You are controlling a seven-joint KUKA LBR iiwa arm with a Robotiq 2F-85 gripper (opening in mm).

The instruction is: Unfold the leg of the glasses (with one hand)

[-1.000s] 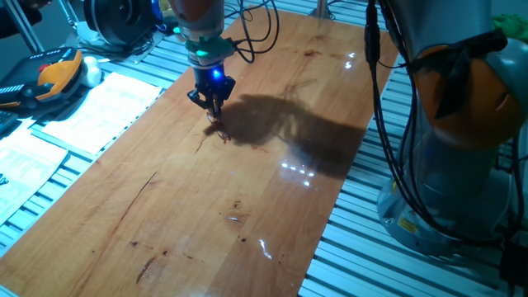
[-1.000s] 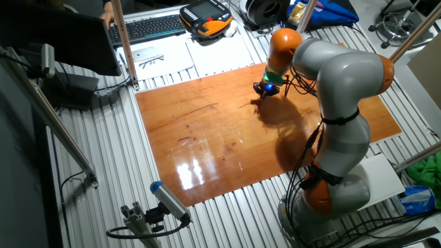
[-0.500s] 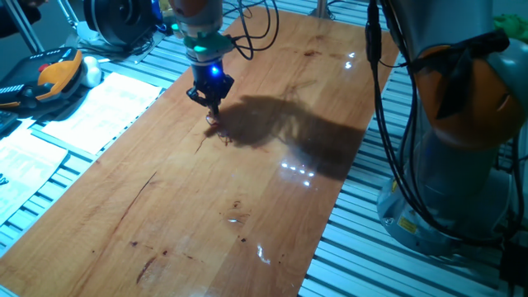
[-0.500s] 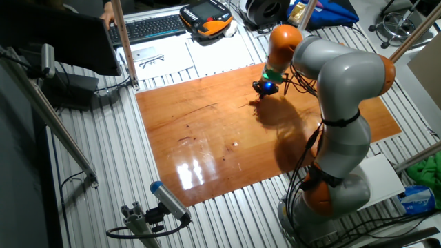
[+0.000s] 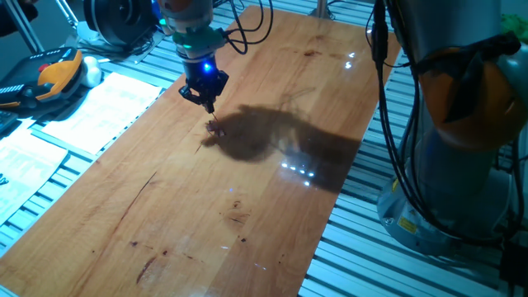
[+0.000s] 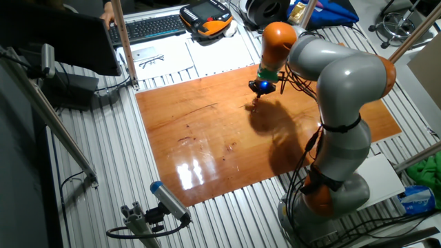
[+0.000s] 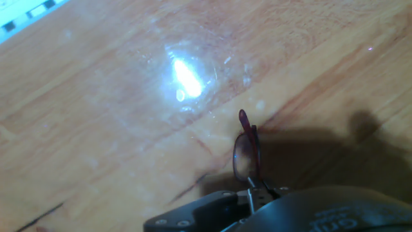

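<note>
Hand view: gripper (image 7: 257, 188) pinched shut on the glasses (image 7: 246, 149), holding a thin wire end; fingertips mostly cut off at the bottom edge. One oval rim shows, the rest is too blurred to tell apart. In both fixed views the glasses are a tiny speck below the gripper, above the wooden surface (image 5: 272, 206).

One pair of glasses (image 7: 247, 153) held above the wooden desk (image 5: 247, 206), one robot arm (image 6: 331, 83) with one hand (image 5: 205, 101), one keyboard (image 6: 148, 27) far left, two printed sheets (image 5: 103, 107) beside the desk, one orange-and-black handheld controller (image 6: 205, 15)
</note>
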